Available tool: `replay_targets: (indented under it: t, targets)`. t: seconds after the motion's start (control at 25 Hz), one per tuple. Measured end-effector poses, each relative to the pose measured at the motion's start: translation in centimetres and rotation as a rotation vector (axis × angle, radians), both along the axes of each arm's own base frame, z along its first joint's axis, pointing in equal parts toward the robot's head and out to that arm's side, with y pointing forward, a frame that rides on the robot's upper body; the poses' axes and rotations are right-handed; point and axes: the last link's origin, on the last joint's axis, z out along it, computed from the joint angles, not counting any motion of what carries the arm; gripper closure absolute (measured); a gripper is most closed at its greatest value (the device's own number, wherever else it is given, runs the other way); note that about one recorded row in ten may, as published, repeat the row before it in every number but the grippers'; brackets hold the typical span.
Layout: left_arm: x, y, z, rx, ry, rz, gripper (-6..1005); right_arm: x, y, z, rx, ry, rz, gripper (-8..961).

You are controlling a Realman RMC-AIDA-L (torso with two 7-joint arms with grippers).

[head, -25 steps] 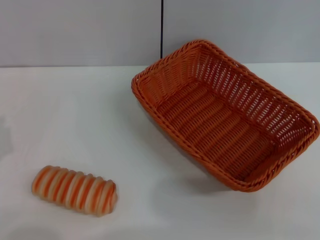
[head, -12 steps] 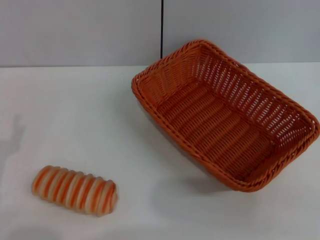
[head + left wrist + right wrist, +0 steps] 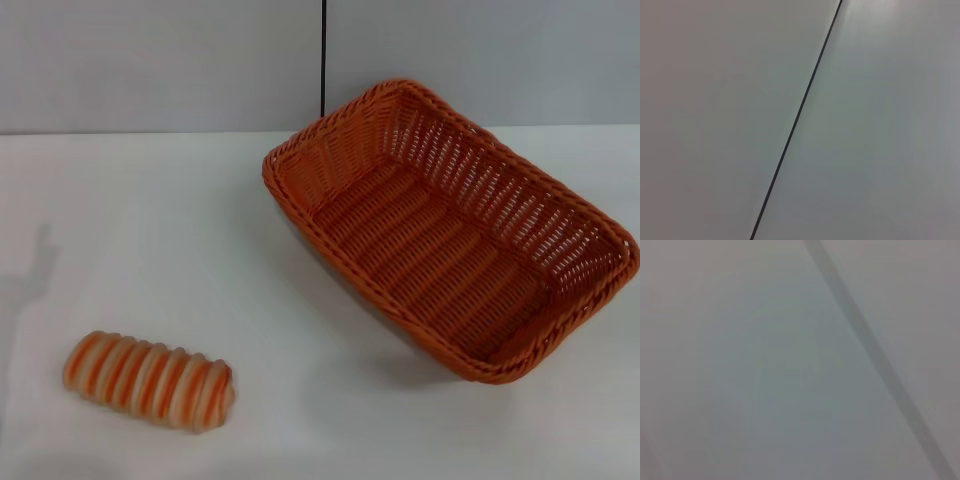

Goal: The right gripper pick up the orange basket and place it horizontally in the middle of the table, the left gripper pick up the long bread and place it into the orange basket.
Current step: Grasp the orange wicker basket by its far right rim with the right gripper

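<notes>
Basket first: your orange basket point(image 3: 450, 235) sits slanted near the counter's point(image 3: 150, 220) far right edge, empty. Your long bread point(image 3: 149, 380) lies well apart by the near left corner, stripes up. Neither gripper shows, so you cannot tell their fingers' state.

Grey wall point(image 3: 150, 60) fills the back of the head view, plain and matte, split by a thin dark vertical seam point(image 3: 324, 55) a little right of centre. Left wrist view shows only the same grey wall point(image 3: 715, 110) with the dark seam point(image 3: 797, 115) crossing it on a diagonal. Right wrist view is flat grey surface point(image 3: 740, 370) with a blurred darker band point(image 3: 875, 355) running diagonally; cannot tell if that band is the seam.
</notes>
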Motion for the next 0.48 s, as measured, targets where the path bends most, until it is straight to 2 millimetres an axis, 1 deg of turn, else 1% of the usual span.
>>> replay_targets:
  t: [0.04,0.08,0.12,0.24,0.28,0.32,0.44,0.48]
  targets:
    - [0.0,0.0,0.0,0.000,-0.001,-0.001,160,-1.0,0.4,0.3,-0.057,-0.021,0.021,500]
    - [0.1,0.0,-0.1,-0.001,-0.003,-0.002,160,-2.9,1.1,0.6,-0.156,-0.059,0.060,497]
    - [0.1,0.0,-0.1,-0.001,-0.003,-0.002,160,-2.9,1.1,0.6,-0.156,-0.059,0.060,450]
    - [0.1,0.0,-0.1,-0.006,-0.004,-0.005,161,-5.9,2.1,0.6,-0.300,-0.136,0.118,311]
    - [0.2,0.0,-0.2,-0.010,-0.006,-0.008,161,-7.4,2.9,0.1,-0.398,-0.205,0.120,264]
    - [0.2,0.1,-0.3,-0.014,-0.007,-0.010,161,-7.4,2.9,0.1,-0.398,-0.205,0.120,242]
    - [0.3,0.1,-0.5,-0.024,-0.010,-0.013,162,-8.6,4.3,-1.5,-0.529,-0.332,0.089,177]
    - [0.3,0.1,-0.6,-0.031,-0.010,-0.012,162,-9.1,5.2,-2.8,-0.613,-0.415,0.068,155]
